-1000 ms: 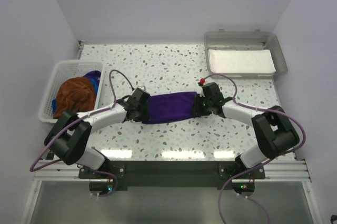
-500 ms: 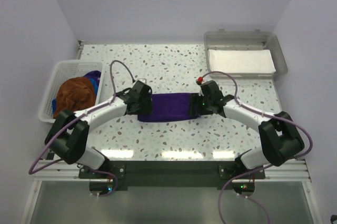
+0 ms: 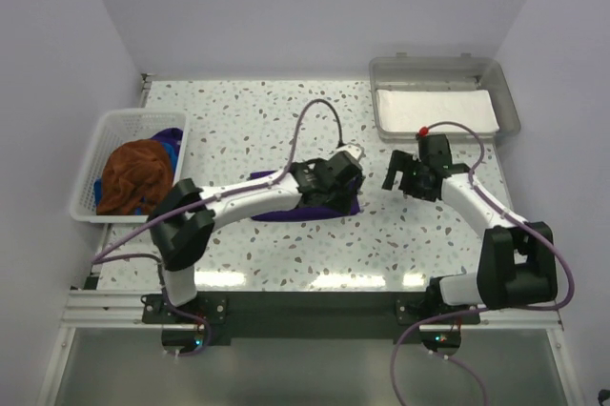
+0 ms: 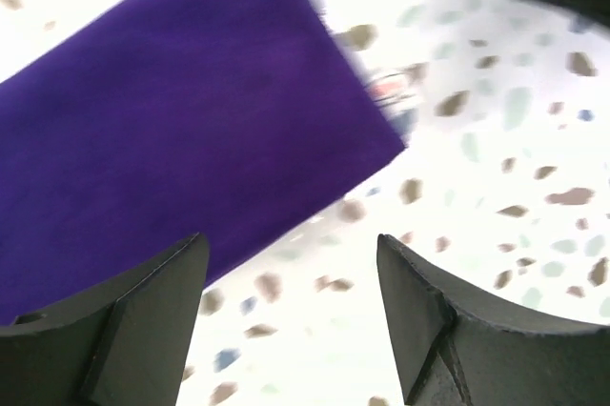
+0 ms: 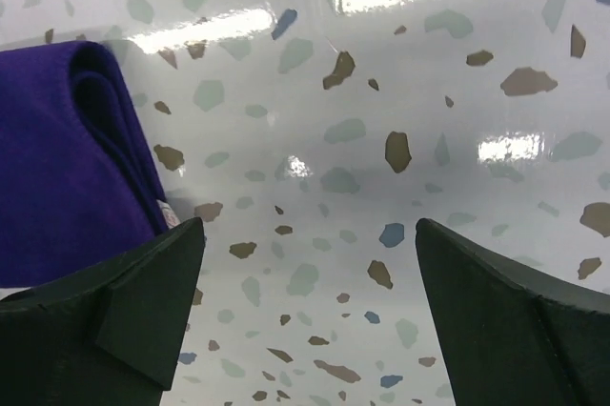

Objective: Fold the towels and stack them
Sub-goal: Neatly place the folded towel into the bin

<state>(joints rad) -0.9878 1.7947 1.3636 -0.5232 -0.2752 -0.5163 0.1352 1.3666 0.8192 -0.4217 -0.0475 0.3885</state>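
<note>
Arms: Two white-and-black arms rise from the near edge of the speckled desk [image 3: 257,120]. The left arm [image 3: 224,203] stretches across to the middle, and the right arm [image 3: 472,204] bends inward from the right side.
Purple towel: The purple towel [image 3: 286,214] lies on the middle of the desk, folded into a long band running left to right. The left arm partly covers it in the overhead view. Its right end shows a rounded fold of stacked layers, with a small white tag [image 4: 389,91] at the corner.
Left gripper: The left gripper [image 3: 334,187] hangs over the right end of the purple towel. Its jaws are spread apart and empty. From its wrist camera, the two dark fingers [image 4: 143,330] frame only cloth edge and bare desk.
Right gripper: The right gripper [image 3: 398,175] sits just right of the purple towel, apart from it, over bare desk. Its jaws stand wide and hold nothing.
Basket: A white basket [image 3: 105,134] stands at the left edge of the desk, well apart from the purple towel.
Basket contents: A bunched rust-brown towel [image 3: 133,174] fills most of the basket. A blue towel [image 3: 172,151] peeks out behind it.
Tray: A grey tray [image 3: 438,71] sits at the far right corner, lined with a flat white sheet [image 3: 437,111].
</note>
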